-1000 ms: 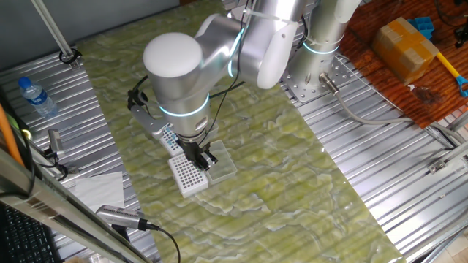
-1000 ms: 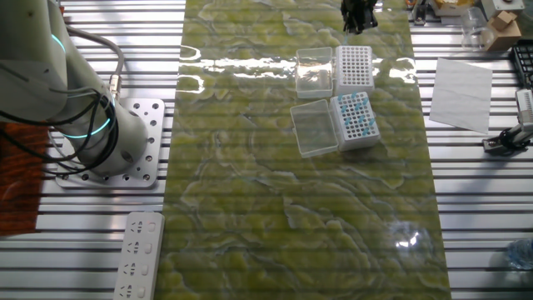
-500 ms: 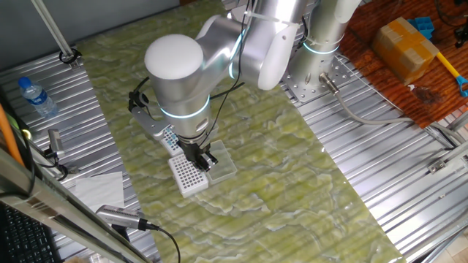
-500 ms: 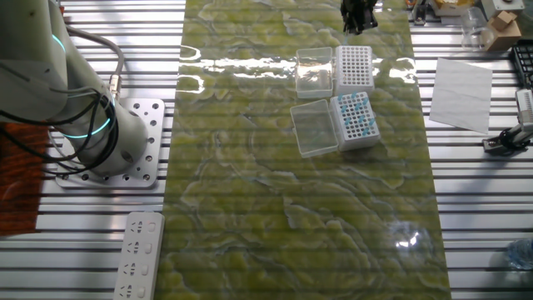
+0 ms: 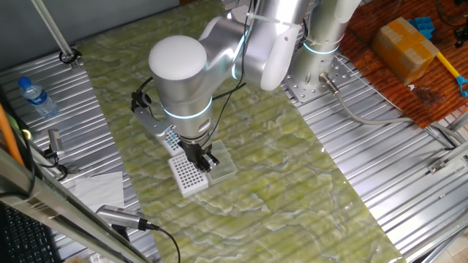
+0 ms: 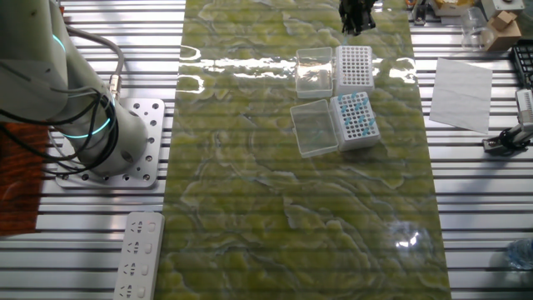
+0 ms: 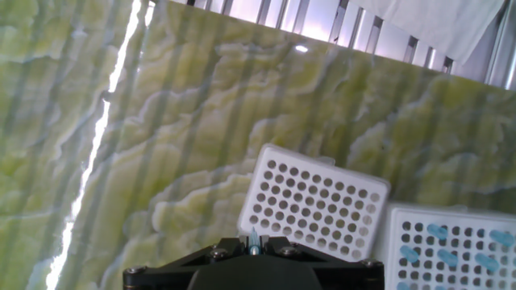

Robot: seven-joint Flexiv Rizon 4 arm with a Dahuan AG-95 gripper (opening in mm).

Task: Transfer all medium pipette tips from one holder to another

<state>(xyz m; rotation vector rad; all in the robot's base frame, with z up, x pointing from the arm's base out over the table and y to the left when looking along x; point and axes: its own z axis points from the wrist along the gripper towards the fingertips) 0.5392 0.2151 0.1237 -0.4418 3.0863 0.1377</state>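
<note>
In the hand view my gripper (image 7: 255, 243) is shut on one medium pipette tip (image 7: 255, 237), a pale blue sliver standing between the fingers. Just ahead of it lies a white holder (image 7: 316, 205) whose grid holes are all bare. To its right is a second holder (image 7: 455, 250) with several blue-topped tips (image 7: 439, 232) in it. In one fixed view the gripper (image 5: 199, 157) hangs over the bare white holder (image 5: 188, 175). The other fixed view shows the bare holder (image 6: 353, 67), the tip-filled holder (image 6: 356, 119) and the gripper (image 6: 358, 15) at the top edge.
Each holder has a clear lid lying open beside it (image 6: 314, 71) (image 6: 314, 129). A sheet of paper (image 6: 460, 93) and clamps lie on the slatted metal to the side. A water bottle (image 5: 35, 96) stands off the green mat.
The arm's big elbow joint has drifted slightly to the right. The gripper stays over the bare holder, and the holders have not moved.
</note>
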